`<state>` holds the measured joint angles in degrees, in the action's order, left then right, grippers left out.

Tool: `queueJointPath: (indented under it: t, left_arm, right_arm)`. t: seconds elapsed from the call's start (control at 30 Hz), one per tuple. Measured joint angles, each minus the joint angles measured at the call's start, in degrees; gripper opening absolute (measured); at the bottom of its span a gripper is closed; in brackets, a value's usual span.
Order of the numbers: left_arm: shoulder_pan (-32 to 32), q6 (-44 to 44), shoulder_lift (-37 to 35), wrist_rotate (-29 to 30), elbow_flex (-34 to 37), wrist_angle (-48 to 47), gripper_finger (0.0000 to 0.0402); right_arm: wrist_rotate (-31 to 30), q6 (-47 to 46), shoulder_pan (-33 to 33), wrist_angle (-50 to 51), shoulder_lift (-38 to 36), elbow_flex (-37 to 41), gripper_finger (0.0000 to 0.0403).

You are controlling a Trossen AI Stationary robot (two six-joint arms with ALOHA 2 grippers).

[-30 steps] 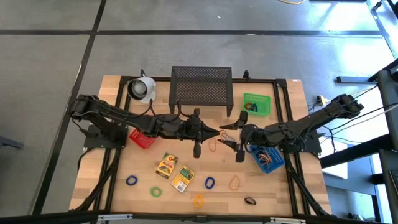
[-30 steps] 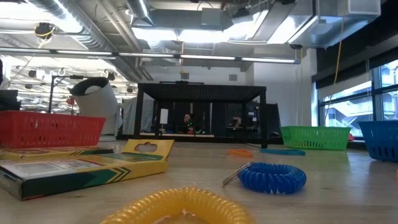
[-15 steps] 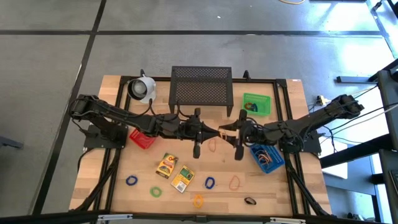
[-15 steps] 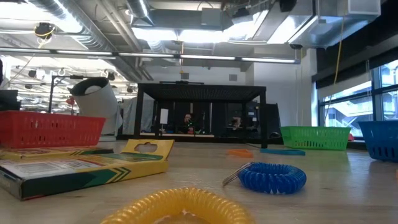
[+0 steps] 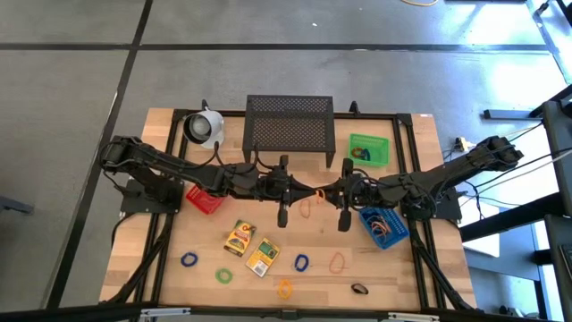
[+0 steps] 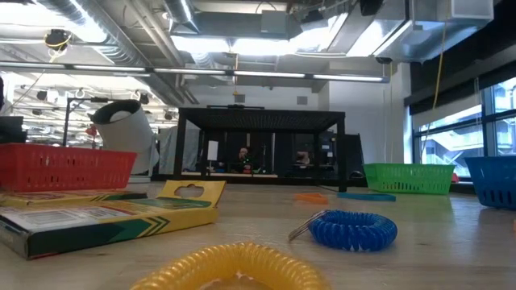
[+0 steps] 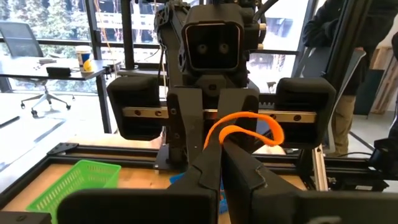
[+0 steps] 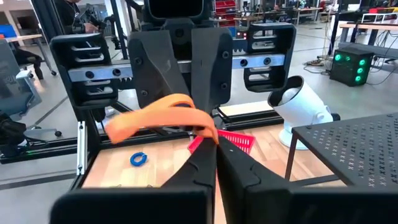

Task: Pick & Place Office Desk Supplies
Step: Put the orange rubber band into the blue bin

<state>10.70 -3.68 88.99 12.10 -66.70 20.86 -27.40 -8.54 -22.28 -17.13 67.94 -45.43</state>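
An orange loop hangs in the air above the table's middle, between my two grippers, which point level at each other. From the table's left side my left gripper is shut on it. My right gripper is shut on it from the right side. On the wood near the front lie two yellow packets, blue loops, a green loop, a yellow loop, further orange loops and a dark clip. The low view shows neither gripper. My left gripper pinches one end of the orange loop between its two fingers, coming level from the table's left. The loop arches out past the fingertips, clear of the table. My right gripper pinches the loop's other end between its two fingers, coming level from the table's right. The band runs on from there as a flat strip, off the table.
A black mesh stand and a white lamp-like device stand at the back. A red bin sits under the left arm, a green bin at the back right, and a blue bin with loops under the right arm.
My right gripper has shut: its fingers stood wide apart on either side of the orange loop's end and now meet on it. My left gripper has kept its hold, and the loop stays in the air between the two.
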Motion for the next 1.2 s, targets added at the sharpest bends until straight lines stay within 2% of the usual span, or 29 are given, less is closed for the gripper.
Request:
queueJointPath:
  t: [0.53,0.63,0.77,1.2]
  left_arm:
    - [0.00,1.51,0.00,0.00,0.00,-0.09,0.0003]
    - [0.00,1.51,0.02,0.00,0.00,-0.09,0.0003]
    - [0.01,1.51,0.02,-0.01,0.00,-0.09,0.0003]
    - [0.00,1.46,0.02,-1.51,0.00,-0.08,0.0003]
  right_arm:
    - [0.08,-1.41,0.02,0.05,0.00,0.00,0.0001]
    - [0.26,-2.87,0.00,0.16,0.00,0.00,0.0011]
    - [0.63,-5.40,0.24,0.18,0.00,0.00,0.0056]
    - [1.49,-9.23,1.01,-0.03,0.00,0.00,0.0244]
